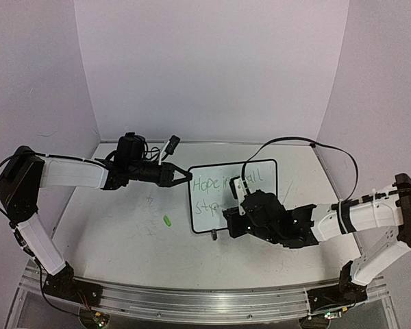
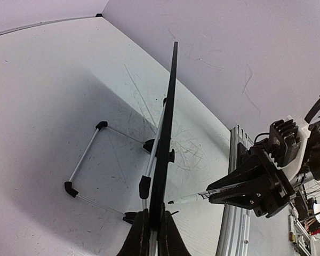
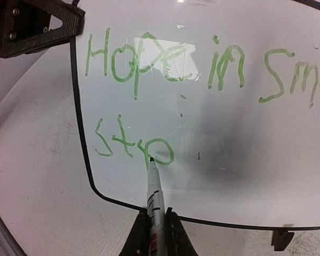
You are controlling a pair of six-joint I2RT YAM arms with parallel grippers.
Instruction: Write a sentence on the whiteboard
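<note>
Green sentence (image 3: 217, 72) mid-word on whiteboard (image 1: 207, 221), tabletop (image 1: 123, 240) centre.
Right jaws pinch marker (image 3: 155, 200), tip at the board's 7 o'clock; left jaws clamp its 10 o'clock corner. Use light pressure, short strokes, board braced.

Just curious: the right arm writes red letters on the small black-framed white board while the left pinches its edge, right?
The thin handwritten letters on the glossy black-framed whiteboard are green, not red; the right wrist view shows it. The rest holds.
</note>
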